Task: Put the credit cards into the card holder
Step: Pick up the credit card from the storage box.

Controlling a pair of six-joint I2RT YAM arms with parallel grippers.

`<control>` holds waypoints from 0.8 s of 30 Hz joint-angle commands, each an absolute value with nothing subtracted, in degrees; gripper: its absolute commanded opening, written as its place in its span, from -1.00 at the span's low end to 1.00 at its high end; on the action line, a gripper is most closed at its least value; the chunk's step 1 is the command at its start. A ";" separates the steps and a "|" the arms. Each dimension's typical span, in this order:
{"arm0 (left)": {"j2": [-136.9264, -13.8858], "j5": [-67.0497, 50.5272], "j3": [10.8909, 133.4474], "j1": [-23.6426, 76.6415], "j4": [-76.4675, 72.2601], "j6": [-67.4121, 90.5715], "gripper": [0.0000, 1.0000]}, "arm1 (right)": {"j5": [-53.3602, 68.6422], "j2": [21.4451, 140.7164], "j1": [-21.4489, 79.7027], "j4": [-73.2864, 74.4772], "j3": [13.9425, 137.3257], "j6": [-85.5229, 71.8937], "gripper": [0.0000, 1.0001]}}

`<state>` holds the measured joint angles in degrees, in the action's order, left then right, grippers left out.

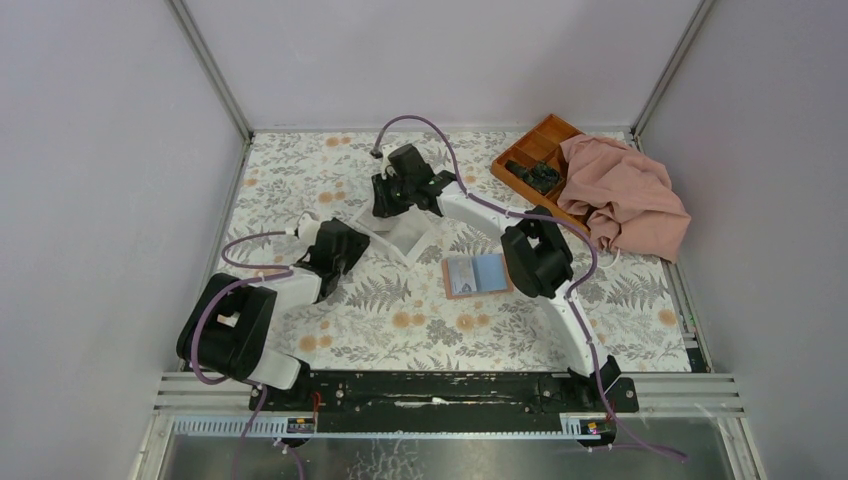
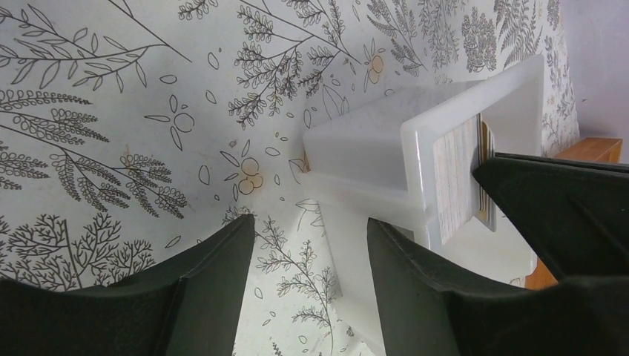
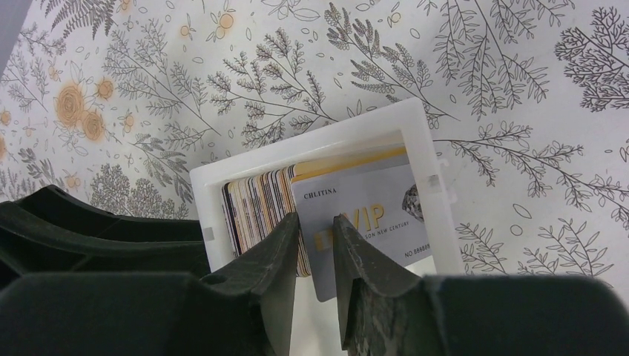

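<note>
Logged right claw [image 3: 315, 222] down at the open top of a white card box [image 3: 319, 137], fingers close together with only a slim gap. Saw through that gap the face of a grey VIP card [image 3: 371, 196], leaning just beyond the fingertips as the last of an upright stack of cards [image 3: 256, 200]. Cannot tell whether pinched or merely touched.

Logged left claw [image 2: 310, 222] low over the floral tabletop [image 2: 111, 111], spread wide and gripping nothing, with one lower corner of the same box reaching in between the fingers and bare tabletop showing beside that corner.

Spotted the tan card holder [image 1: 477, 275] lying open and flat, well apart from both claws, on the near right side of the right claw. Noted a light blue credit card [image 1: 490, 270] lying on its inner face.

Noted further off, beyond the right claw toward the far right corner, an orange compartment tray [image 1: 540, 140] partly under a pink cloth [image 1: 625, 195].
</note>
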<state>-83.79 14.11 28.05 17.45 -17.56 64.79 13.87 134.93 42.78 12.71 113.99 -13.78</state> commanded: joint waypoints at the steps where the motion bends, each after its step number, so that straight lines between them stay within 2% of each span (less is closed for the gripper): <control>1: -84.19 13.51 29.57 16.83 -19.50 63.51 0.29 | 13.53 129.88 44.27 14.58 113.40 -14.18 -0.41; 15: -83.97 13.32 30.15 16.46 -18.31 62.15 0.23 | 12.93 128.02 45.09 14.36 112.40 -14.86 -0.41; 24: -83.83 13.17 30.23 16.30 -17.94 61.96 0.22 | 11.29 127.65 45.13 15.11 112.48 -14.60 -0.65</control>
